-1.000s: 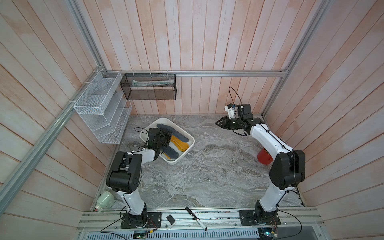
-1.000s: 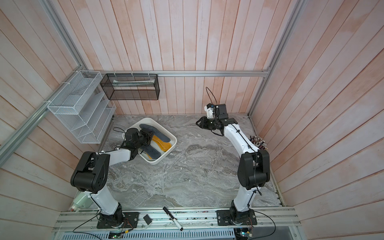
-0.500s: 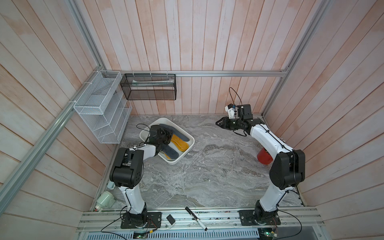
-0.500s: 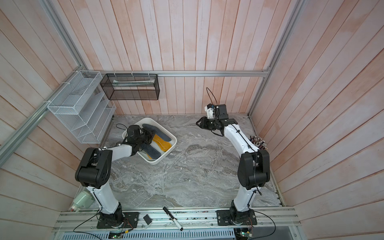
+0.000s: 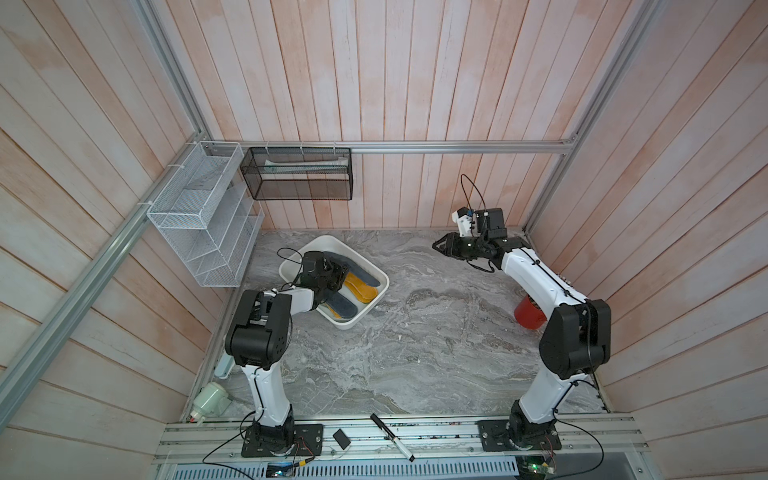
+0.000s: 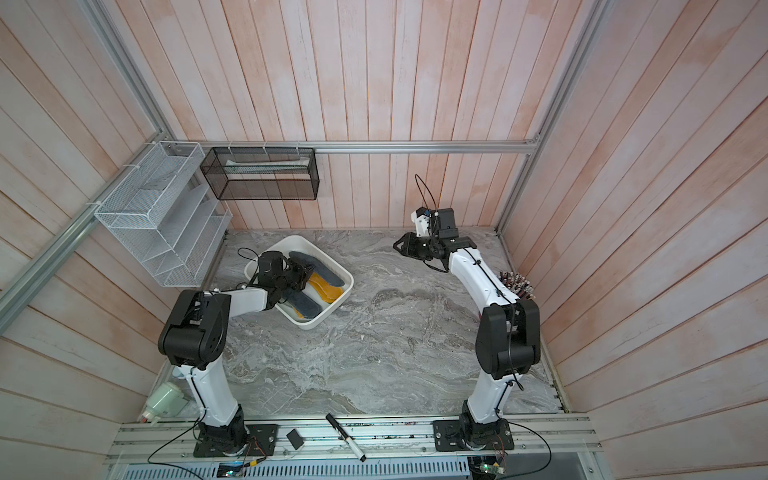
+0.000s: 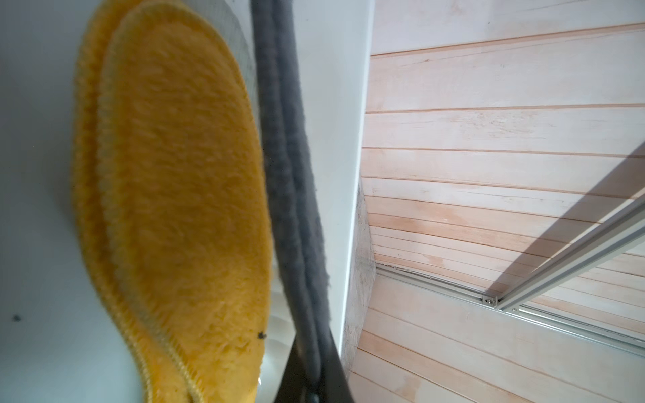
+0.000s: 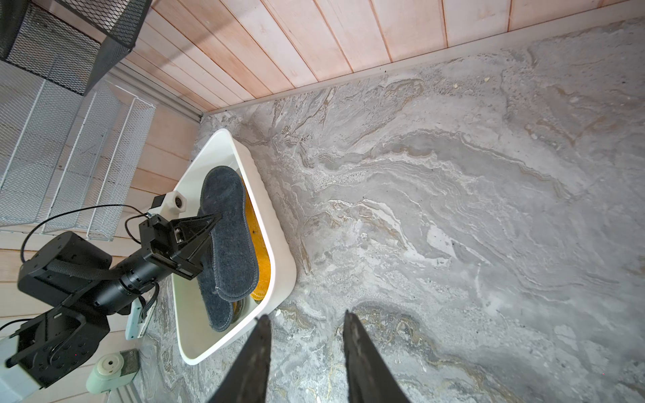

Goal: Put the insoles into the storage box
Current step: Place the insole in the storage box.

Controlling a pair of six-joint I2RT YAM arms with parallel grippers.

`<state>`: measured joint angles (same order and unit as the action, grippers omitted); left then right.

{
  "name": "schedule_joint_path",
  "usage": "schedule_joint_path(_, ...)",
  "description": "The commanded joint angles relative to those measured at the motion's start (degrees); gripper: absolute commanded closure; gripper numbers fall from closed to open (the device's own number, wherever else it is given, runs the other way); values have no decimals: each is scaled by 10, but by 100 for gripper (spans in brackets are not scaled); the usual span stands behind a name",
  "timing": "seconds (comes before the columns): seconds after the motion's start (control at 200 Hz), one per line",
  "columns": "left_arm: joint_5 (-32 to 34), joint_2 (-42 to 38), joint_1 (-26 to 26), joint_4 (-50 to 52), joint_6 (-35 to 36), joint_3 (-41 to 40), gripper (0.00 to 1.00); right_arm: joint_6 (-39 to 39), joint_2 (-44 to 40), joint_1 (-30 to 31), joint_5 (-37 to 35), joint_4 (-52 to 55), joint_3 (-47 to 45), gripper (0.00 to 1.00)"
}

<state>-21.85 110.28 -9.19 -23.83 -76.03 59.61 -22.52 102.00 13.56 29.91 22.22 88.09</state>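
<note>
The white storage box (image 5: pixel 361 261) (image 6: pixel 328 259) sits at the back left of the table and holds orange-yellow insoles (image 5: pixel 362 287) (image 7: pixel 181 174) and dark grey fuzzy insoles (image 5: pixel 345 306) (image 8: pixel 227 244). My left gripper (image 5: pixel 341 271) (image 6: pixel 305 272) (image 7: pixel 316 370) is down inside the box, shut on the edge of a dark grey insole (image 7: pixel 289 174) that stands on its edge beside the box wall (image 7: pixel 335 139). My right gripper (image 5: pixel 434 245) (image 6: pixel 395 245) (image 8: pixel 306 314) hangs open over the bare table at the back right, with nothing between its fingers.
A white wire-mesh rack (image 5: pixel 203 220) and a black mesh basket (image 5: pixel 297 174) hang on the walls behind the box. A red cup (image 5: pixel 528 313) stands by the right wall. A pale green object (image 5: pixel 210 399) lies at the front left, and a pen (image 5: pixel 390 436) on the front rail.
My left arm has shifted slightly toward the back while its gripper stays in the box on the grey insole. The right gripper's fingers have spread a little; that arm has hardly moved.
</note>
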Motion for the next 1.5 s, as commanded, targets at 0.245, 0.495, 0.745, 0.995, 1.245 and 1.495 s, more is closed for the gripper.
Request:
schedule_joint_path(0.245,-24,26,8,2,24,34,93,-2,-3,-3,7,-9,-4,62)
schedule_joint_path(0.495,-31,29,8,24,31,35,86,-2,4,-5,12,-10,-1,60)
schedule_joint_path(0.745,-39,37,8,27,35,32,85,-2,5,-7,15,-10,0,59)
schedule_joint_path(0.995,-42,37,9,40,35,33,85,-1,6,-9,15,-9,-1,58)
schedule_joint_path(1.245,-38,27,10,65,37,33,84,-2,9,-11,15,-10,0,57)
schedule_joint_path(1.495,-18,9,11,117,42,36,77,-2,9,-11,15,-10,0,56)
